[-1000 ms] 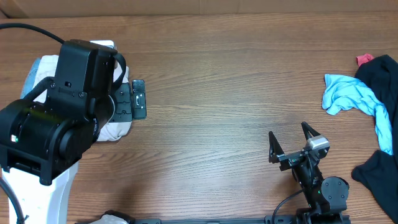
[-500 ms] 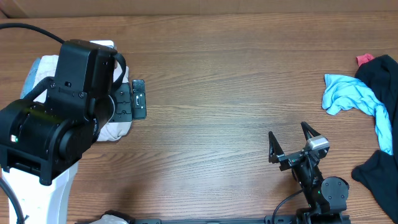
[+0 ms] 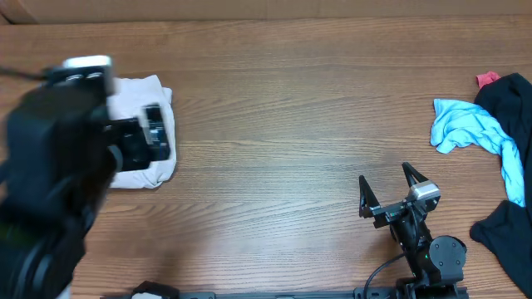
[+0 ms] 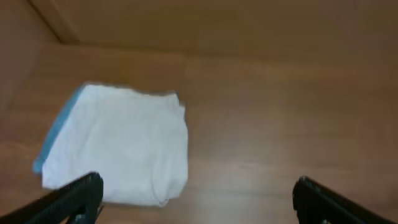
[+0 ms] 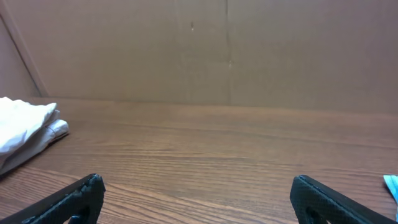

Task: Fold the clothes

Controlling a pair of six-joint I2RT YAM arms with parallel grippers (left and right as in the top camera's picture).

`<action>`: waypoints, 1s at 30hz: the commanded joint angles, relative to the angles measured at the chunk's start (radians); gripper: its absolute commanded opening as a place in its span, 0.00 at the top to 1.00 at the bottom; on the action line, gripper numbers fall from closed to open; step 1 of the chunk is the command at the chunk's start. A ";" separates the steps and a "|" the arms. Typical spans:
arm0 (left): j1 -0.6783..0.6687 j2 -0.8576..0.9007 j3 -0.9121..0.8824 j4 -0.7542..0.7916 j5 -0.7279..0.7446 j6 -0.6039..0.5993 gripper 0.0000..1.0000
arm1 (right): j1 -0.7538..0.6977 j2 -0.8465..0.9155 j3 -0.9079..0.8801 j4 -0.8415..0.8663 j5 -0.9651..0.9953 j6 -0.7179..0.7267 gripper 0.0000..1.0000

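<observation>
A folded cream-white garment (image 3: 140,93) lies flat at the far left of the table. It also shows in the left wrist view (image 4: 118,149), with a blue edge under its left side, and in the right wrist view (image 5: 25,127). I cannot make out belt loops or a waistband. My left gripper (image 3: 154,137) is open and empty above the bundle's near edge, blurred by motion; its fingers frame the left wrist view (image 4: 199,198). My right gripper (image 3: 388,189) is open and empty near the front right of the table, fingers wide in the right wrist view (image 5: 199,190).
A light blue cloth (image 3: 465,133), a black garment (image 3: 514,104) and a small red item (image 3: 486,79) lie at the right edge. A cardboard wall (image 5: 199,50) closes the back of the table.
The left arm has pulled back toward the left and is blurred, uncovering more of the folded garment. The right arm has not moved.
</observation>
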 commanded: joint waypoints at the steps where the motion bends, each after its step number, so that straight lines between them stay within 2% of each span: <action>1: 0.120 -0.140 -0.222 0.134 0.181 0.065 0.00 | -0.004 -0.010 -0.011 0.008 -0.005 -0.003 0.00; 6: 0.257 -0.358 -0.615 0.454 0.388 0.177 0.00 | -0.004 -0.010 -0.011 0.008 -0.005 -0.003 0.00; 14: 0.266 -0.720 -1.174 0.826 0.409 0.179 0.00 | -0.004 -0.010 -0.011 0.008 -0.005 -0.003 0.00; 22: 0.224 -1.014 -1.557 0.975 0.385 0.179 0.00 | -0.004 -0.010 -0.011 0.008 -0.005 -0.003 0.00; 30: 0.193 -1.162 -1.768 1.080 0.366 0.179 0.00 | -0.004 -0.010 -0.011 0.008 -0.005 -0.003 0.00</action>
